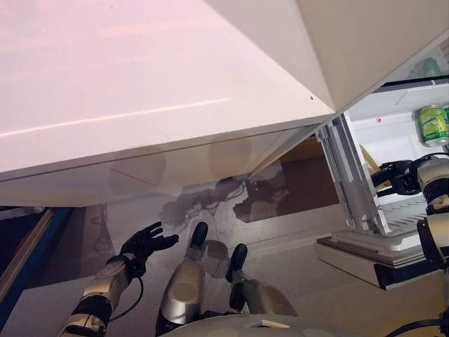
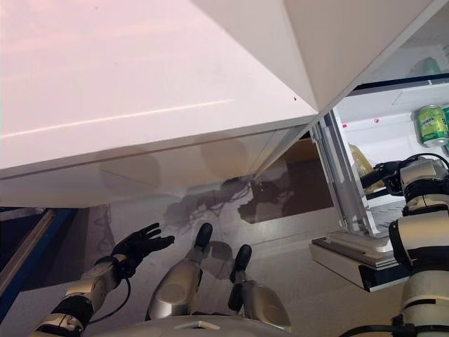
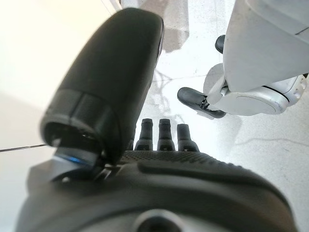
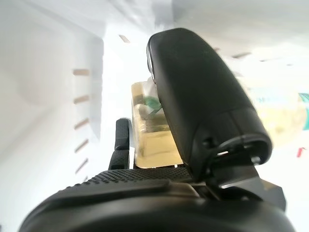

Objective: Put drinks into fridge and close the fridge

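With the right robot hand [image 1: 394,175] letting go of a yellowish bottle [image 4: 153,126] inside the fridge [image 2: 365,126], I'd leave it lying in the drawer; left robot hand [image 1: 146,243] hangs open.

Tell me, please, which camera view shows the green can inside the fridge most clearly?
The left eye view: the green can sits whole in an open fridge drawer, above the right hand. The right eye view shows it equally well. Neither wrist view shows it.
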### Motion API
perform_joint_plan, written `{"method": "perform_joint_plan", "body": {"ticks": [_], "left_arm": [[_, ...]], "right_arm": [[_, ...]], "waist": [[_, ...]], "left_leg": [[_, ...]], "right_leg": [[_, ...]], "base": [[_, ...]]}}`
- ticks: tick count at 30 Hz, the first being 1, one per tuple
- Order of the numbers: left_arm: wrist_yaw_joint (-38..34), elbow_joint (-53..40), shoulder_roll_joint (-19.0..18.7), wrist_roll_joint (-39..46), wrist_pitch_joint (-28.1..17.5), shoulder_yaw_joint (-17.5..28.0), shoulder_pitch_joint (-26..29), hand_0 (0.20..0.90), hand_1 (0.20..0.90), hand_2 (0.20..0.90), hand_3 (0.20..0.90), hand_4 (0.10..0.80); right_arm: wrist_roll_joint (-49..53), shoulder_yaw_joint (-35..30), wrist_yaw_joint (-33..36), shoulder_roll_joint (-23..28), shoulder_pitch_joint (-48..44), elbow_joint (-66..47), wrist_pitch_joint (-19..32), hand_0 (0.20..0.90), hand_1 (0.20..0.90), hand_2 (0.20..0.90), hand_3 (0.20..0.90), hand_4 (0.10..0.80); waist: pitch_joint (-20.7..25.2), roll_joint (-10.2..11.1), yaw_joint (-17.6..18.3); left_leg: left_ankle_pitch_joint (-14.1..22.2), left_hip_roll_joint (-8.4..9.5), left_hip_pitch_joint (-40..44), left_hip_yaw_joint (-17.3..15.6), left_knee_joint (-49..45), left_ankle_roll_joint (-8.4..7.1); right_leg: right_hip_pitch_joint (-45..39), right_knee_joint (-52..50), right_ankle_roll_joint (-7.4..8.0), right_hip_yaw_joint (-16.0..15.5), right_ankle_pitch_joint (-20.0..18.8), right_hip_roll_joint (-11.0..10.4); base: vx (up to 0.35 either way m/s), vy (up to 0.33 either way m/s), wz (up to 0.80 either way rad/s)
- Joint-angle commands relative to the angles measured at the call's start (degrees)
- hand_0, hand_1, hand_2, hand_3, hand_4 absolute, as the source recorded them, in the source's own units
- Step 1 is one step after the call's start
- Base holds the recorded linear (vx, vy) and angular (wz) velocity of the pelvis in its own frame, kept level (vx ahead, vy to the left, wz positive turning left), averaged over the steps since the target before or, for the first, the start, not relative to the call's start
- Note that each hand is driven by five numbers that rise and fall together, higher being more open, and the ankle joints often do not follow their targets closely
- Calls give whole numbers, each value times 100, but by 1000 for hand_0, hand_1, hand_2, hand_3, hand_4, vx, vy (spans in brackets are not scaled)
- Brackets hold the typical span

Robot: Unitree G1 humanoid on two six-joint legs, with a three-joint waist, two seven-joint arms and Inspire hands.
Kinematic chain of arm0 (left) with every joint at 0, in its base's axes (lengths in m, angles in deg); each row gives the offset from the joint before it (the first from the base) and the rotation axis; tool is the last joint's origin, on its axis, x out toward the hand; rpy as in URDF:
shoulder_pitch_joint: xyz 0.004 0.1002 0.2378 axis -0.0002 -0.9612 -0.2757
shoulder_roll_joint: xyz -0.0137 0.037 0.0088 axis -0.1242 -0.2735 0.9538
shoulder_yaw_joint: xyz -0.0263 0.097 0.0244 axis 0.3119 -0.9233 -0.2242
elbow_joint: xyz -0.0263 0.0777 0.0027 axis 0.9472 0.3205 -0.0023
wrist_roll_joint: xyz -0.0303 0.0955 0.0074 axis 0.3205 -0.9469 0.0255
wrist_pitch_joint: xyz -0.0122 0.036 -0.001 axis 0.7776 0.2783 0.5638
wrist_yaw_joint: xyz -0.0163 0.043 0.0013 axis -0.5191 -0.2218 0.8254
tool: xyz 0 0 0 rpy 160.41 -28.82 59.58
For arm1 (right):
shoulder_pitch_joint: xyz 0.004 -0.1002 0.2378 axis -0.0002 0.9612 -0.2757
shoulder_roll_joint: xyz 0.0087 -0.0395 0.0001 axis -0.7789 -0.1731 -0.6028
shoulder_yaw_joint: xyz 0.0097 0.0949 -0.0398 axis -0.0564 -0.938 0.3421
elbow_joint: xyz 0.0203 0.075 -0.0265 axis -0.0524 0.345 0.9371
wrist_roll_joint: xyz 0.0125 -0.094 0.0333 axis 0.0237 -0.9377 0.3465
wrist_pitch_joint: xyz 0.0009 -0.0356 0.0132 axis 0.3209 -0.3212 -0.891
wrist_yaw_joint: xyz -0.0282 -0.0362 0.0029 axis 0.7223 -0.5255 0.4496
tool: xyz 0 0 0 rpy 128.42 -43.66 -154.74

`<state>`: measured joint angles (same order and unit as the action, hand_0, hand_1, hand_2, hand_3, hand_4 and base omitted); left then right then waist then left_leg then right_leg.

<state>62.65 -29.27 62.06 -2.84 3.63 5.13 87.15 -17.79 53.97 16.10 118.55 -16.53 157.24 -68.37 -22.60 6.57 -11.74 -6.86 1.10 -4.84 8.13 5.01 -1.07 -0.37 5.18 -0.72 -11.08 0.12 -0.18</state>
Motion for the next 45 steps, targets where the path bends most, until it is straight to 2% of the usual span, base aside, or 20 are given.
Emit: {"method": "perform_joint_plan", "body": {"ticks": [1,11,15,18,22,24,28,34,35,37,41,45], "left_arm": [[26,26,-139,134,-154,-158,-253,900,900,900,900,800],[98,480,4,8,-125,-215,-165,900,900,900,900,800],[314,691,2,-202,-33,-312,-171,900,900,900,900,800],[429,825,26,-299,-26,-364,-200,900,900,900,900,800],[440,834,89,-253,59,-329,-252,900,900,900,900,800],[481,827,120,-292,135,-257,-299,900,900,900,900,800],[605,939,203,-507,267,-97,-368,900,900,900,900,800],[657,993,366,-597,103,103,-494,900,900,900,900,800],[640,972,448,-684,66,180,-551,900,900,900,900,800],[616,940,519,-752,9,218,-638,900,900,900,900,800],[637,904,604,-908,-35,313,-752,900,900,900,900,800],[619,926,733,-1016,-147,361,-940,900,900,900,900,800]], "right_arm": [[59,433,363,655,-325,-124,34,900,900,900,900,800],[318,219,783,856,-142,-260,492,900,900,900,900,800],[433,167,1035,1090,-41,-495,809,900,900,900,900,800],[737,74,1374,1262,44,-1018,1038,900,900,900,900,800],[1176,-178,2139,1332,366,-2574,866,900,900,900,900,800],[1210,-459,2515,1408,584,-3312,878,900,900,900,900,800],[1195,-1420,3243,1370,1274,-4847,1102,900,900,900,900,800],[1249,-2549,4060,1159,2232,-6474,1761,900,900,900,900,800],[1242,-2925,4343,1051,2642,-6889,2081,900,900,900,900,800],[1224,-3410,4701,913,3132,-7328,2443,900,900,900,900,800],[1253,-4089,5176,649,3917,-7846,2735,900,900,900,900,800],[1495,-4729,5824,91,4694,-8116,3214,900,900,900,900,800]], "waist": [[472,-132,83],[816,-157,298],[1046,-171,414],[1210,-198,531],[1454,-225,730],[1587,-254,835],[1833,-311,1061],[1972,-369,1305],[1994,-399,1390],[2018,-430,1476],[1992,-474,1591],[1890,-535,1703]], "left_leg": [[452,190,-213,-362,-231,169],[513,194,70,-486,-147,185],[569,182,212,-555,-126,180],[613,186,320,-582,-118,170],[666,171,467,-644,-109,154],[692,160,546,-677,-100,151],[775,141,750,-735,-64,158],[880,136,918,-820,-75,182],[915,136,967,-838,-95,191],[970,130,1015,-887,-135,207],[1138,130,1007,-975,-411,250],[1321,162,996,-995,-711,337]], "right_leg": [[626,-444,324,177,-301,-20],[440,-378,345,275,-263,-55],[318,-324,381,318,-242,-75],[237,-294,407,380,-230,-89],[132,-264,457,469,-227,-119],[80,-256,474,524,-217,-124],[-74,-215,496,697,-174,-87],[-191,-208,493,864,-122,-58],[-202,-258,493,919,-92,-51],[-219,-306,488,971,-55,-47],[-186,-555,458,1050,79,-71],[-148,-835,405,1105,206,-68]], "base": [[-3,25,-6],[17,26,-4],[5,8,0],[1,37,-5],[23,33,-18],[52,46,-10],[33,26,-14],[-15,14,-20],[-18,14,-18],[-20,14,-16],[-18,-1,-20],[8,1,-16]]}}
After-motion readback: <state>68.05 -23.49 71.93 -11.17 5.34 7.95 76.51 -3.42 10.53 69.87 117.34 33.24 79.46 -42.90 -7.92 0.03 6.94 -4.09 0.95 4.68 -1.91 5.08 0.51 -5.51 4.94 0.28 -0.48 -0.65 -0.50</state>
